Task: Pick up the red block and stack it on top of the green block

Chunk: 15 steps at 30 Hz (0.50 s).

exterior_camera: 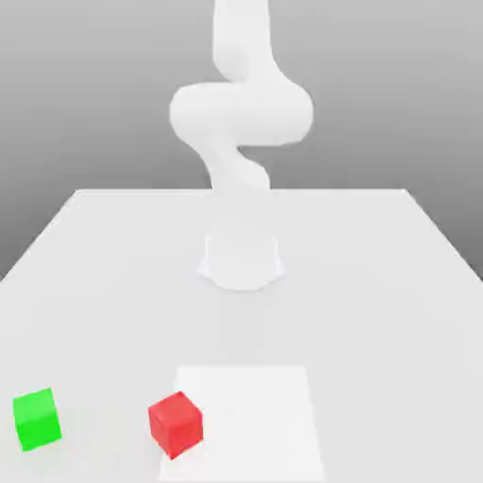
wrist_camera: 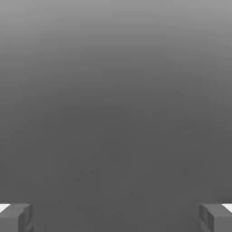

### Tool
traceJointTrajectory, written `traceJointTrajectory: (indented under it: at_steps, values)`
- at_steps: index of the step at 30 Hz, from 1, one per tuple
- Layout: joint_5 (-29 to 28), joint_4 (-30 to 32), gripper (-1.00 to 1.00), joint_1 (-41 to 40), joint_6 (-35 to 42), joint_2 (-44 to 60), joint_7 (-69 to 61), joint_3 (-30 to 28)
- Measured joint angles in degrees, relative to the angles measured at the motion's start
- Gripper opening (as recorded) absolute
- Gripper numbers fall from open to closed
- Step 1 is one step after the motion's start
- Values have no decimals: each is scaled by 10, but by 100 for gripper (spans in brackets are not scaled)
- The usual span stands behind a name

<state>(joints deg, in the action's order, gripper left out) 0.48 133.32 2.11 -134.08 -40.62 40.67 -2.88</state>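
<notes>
While the gripper [wrist_camera: 116,218] is spread empty, the red cube [exterior_camera: 176,425], right of the green cube [exterior_camera: 37,420], may twist if grasped misaligned.

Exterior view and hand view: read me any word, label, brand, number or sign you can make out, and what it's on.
None: no readable text on the red block, the green block, the white arm or the table.
</notes>
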Motion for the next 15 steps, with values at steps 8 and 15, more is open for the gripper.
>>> traceJointTrajectory:
  at_steps: [8, 15]
  values:
    - [31, 50, 0, 53, -74, 170, -179, -83]
    - [65, 92, 0, 76, -137, 316, -338, -130]
